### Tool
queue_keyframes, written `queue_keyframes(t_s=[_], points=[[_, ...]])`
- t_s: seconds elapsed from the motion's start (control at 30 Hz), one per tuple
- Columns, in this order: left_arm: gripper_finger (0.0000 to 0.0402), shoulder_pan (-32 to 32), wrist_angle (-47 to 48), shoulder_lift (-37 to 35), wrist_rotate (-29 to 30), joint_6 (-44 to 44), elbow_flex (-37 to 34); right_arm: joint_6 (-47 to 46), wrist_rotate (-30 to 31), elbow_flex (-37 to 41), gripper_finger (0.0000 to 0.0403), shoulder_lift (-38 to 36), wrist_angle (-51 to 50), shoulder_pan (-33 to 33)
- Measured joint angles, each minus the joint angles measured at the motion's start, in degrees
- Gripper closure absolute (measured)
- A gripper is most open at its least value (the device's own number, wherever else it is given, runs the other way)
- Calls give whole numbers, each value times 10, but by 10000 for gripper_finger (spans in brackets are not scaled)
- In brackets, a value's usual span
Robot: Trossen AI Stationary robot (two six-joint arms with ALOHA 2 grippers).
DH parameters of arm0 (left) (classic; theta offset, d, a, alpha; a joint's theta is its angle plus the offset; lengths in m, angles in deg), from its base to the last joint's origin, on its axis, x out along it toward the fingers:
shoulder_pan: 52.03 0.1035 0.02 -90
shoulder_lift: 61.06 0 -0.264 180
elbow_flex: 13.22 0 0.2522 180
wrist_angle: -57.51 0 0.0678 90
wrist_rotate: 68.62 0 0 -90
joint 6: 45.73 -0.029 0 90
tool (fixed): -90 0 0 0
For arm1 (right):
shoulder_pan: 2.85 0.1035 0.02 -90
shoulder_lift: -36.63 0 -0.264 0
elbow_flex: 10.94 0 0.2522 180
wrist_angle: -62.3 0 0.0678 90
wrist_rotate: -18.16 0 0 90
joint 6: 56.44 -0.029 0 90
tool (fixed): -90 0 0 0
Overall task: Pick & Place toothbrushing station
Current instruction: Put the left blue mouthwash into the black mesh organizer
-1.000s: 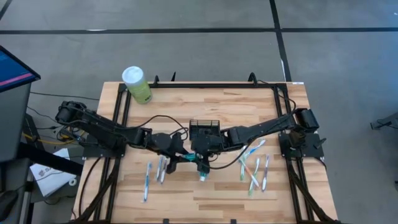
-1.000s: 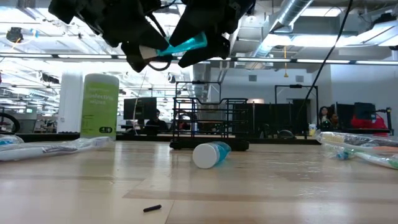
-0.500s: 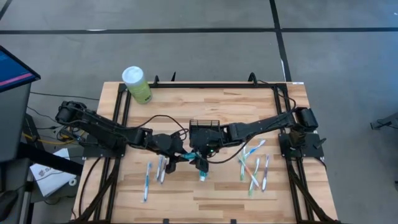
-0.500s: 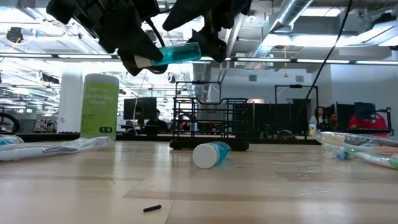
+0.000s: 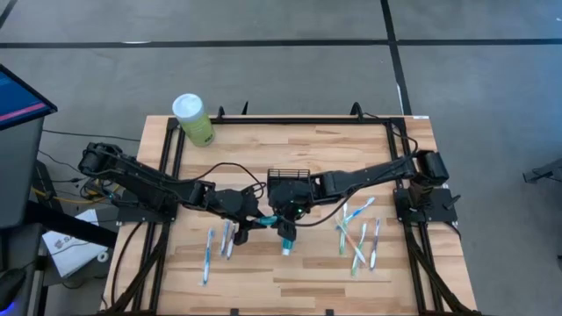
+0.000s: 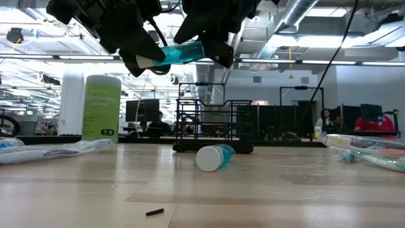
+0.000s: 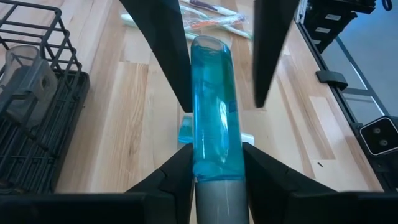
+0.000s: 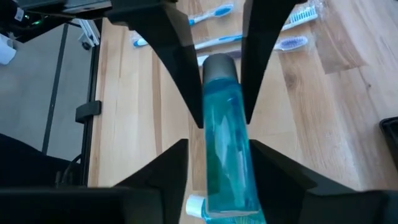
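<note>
1. Both dark arms reach in from the table's sides and meet over the middle of the light wooden table (image 5: 307,145), held up in the air.
2. The left claw (image 5: 255,222) comes in from the left with its forearm low and stretched out, and it grips the grey-capped end of a translucent blue tube (image 6: 182,53); its fingers (image 7: 169,180) are pressed against the tube on both sides.
3. The right claw (image 5: 283,216) comes from the right, elbow out by the table's right edge, and its two fingers (image 8: 163,168) sit on either side of the tube's other end, closing but not yet tight against it, so only the left claw has hold of the tube.
4. In the low view the tube hangs level between them, clear above the tabletop.
5. The small black wire-mesh caddy (image 5: 289,182) stands upright at the table's centre, just on the far side of the two claws and apart from them.
6. A white-and-blue cylinder (image 6: 214,157) lies on its side on the near side of the caddy.
7. The green canister with a white lid (image 5: 193,118) stands at the far left corner.
8. Loose toothbrushes in clear wrap (image 5: 358,237) lie on the right; a few more toothbrushes (image 5: 209,250) lie near left.
</note>
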Motion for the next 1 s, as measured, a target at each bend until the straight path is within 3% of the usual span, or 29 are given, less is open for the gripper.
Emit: queue_keyframes(t_s=[0.23,0.43,1.0], points=[[292,0,-3,0,-3,0,0,5,-9,0,300,0,0,0],[293,0,-7,0,-3,1,0,5,-23,0,308,0,0,0],[293,0,-17,0,3,0,0,0,-43,0,198,0,12,0]])
